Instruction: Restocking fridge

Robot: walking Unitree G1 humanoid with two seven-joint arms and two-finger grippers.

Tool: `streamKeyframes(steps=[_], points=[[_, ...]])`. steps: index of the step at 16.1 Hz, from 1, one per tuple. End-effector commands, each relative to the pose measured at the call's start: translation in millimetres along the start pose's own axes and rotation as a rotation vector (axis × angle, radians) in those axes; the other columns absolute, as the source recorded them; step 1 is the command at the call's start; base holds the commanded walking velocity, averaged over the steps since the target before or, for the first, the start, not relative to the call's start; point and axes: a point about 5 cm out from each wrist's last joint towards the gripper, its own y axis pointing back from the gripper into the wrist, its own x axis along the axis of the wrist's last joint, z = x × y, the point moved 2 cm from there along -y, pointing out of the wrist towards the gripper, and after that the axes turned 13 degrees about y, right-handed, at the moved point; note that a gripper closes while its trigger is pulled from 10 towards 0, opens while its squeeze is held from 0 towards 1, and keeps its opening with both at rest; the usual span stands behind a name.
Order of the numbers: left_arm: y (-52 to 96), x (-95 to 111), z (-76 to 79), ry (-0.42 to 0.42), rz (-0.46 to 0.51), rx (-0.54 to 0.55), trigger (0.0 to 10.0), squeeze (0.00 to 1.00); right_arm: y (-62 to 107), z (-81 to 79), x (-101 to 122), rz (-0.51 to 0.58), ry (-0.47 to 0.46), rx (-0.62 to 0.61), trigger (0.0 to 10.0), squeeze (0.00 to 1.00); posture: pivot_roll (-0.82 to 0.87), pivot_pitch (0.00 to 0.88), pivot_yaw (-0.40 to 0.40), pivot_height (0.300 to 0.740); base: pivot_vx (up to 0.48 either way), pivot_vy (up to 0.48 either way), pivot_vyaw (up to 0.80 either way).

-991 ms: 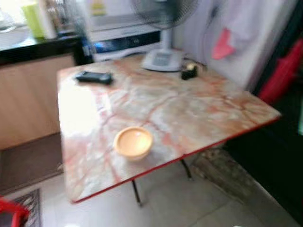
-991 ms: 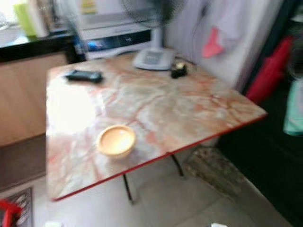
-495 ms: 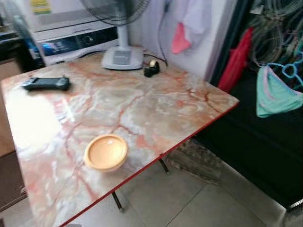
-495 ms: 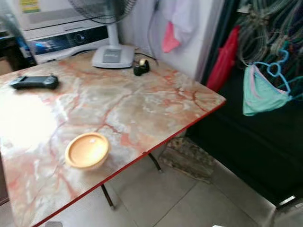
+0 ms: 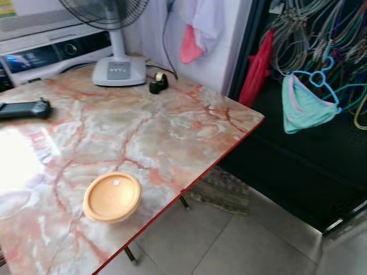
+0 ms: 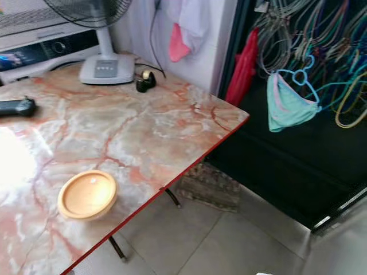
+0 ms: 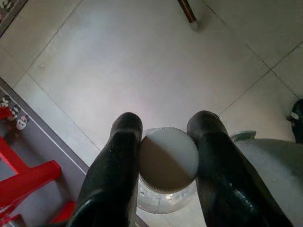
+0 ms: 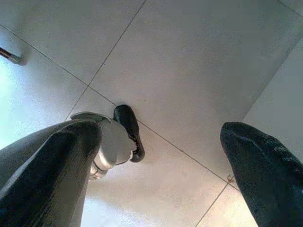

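Left wrist view: left gripper (image 7: 168, 142) clenched on a clear bottle (image 7: 163, 201) at its white ribbed cap (image 7: 169, 158), held above the tiled floor (image 7: 142, 61).

Right gripper (image 8: 161, 156) was spread wide and empty over the floor tiles, with the robot's foot (image 8: 129, 127) below it. Head views recorded: marble-patterned table (image 5: 172, 132) with red edge; yellow bowl (image 5: 112, 196) near the table's front edge; black handheld device (image 5: 23, 108) at the left side; fan (image 5: 117, 63) with white base at the far side; small dark object (image 5: 156, 85) just beside the fan base; white appliance (image 5: 51, 46) behind the table; teal garment on a blue hanger (image 5: 307, 103) against the dark area to the right; red item (image 5: 257, 69) hanging nearby; pink cloth (image 5: 189, 48) on the wall.
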Motion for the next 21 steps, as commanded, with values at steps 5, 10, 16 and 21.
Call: streamKeyframes(steps=[5, 10, 16, 21], points=[[5.3, -24.7, -6.0, -0.003, -0.068, 0.015, 10.0, 0.0, 0.6, 1.9, 0.2, 0.001, 0.016, 0.003, 10.0, 0.0, 0.1, 0.0, -0.039, 0.74, 0.0, 0.0, -0.47], [6.0, -29.4, -1.3, -0.026, -0.082, 0.01, 10.0, 0.0, 0.7, 1.6, 0.3, 0.006, 0.015, 0.003, 10.0, 0.0, 0.11, 0.0, -0.039, 0.74, 0.0, -0.05, 0.0], [5.6, -28.6, 0.8, -0.029, -0.081, 0.011, 10.0, 0.0, 0.7, 0.6, -1.8, -0.013, 0.033, 0.015, 10.0, 0.0, 0.11, 0.0, -0.039, 0.74, 0.0, -0.259, -0.13], [5.1, -26.9, 1.1, -0.012, -0.077, 0.019, 10.0, 0.0, 0.6, 0.9, -0.2, -0.006, 0.037, 0.02, 10.0, 0.0, 0.12, 0.0, -0.042, 0.74, 0.0, -0.208, -0.78]])
